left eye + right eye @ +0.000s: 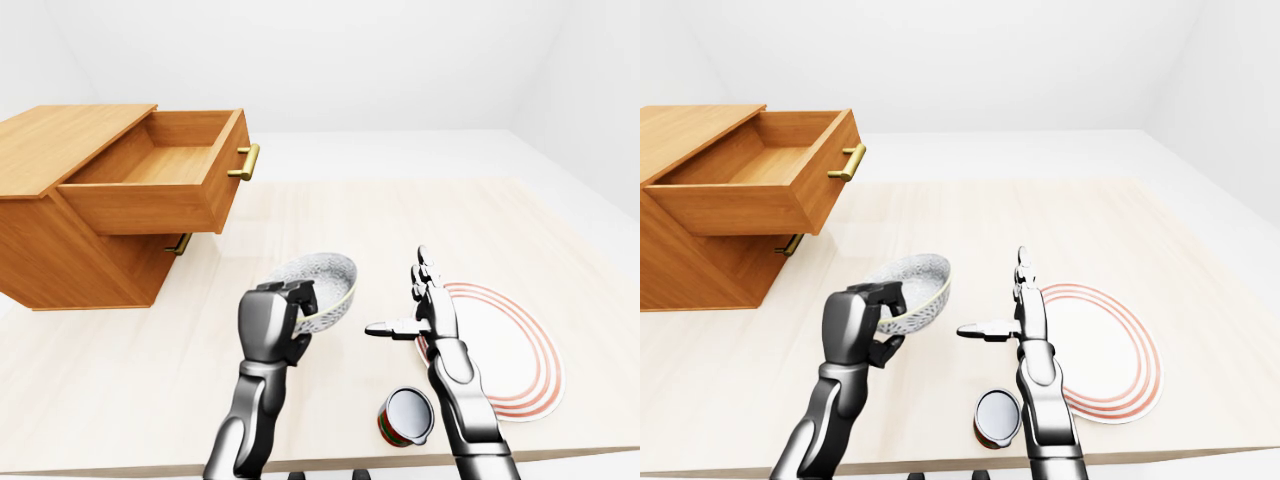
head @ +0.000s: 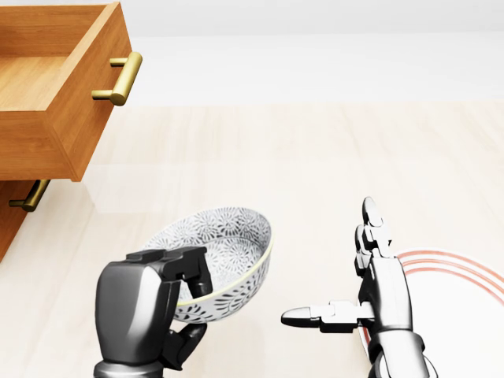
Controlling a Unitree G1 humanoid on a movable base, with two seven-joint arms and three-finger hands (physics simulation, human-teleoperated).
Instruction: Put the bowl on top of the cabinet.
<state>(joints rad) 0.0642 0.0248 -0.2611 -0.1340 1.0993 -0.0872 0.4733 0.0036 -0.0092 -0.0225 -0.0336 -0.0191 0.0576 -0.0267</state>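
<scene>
- Cabinet [image 1: 60,140]: upper left of the left-eye view, top drawer open; its flat top lies up-left of the bowl [image 1: 322,278], well apart.
- Left robot hand [image 2: 135,309]: nearer one; fingers clamped on the bowl's lower rim; bowl tilted, apparently off the counter [image 2: 315,157].
- Right robot hand [image 2: 376,287]: splayed, empty.

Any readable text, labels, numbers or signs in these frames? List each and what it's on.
No readable text anywhere.
can: red and green band on its side, too small to tell whether it carries any lettering.
bowl: flower pattern only, no words.
plate: red rings only.
cabinet: plain wood with brass handles, no markings.
</scene>
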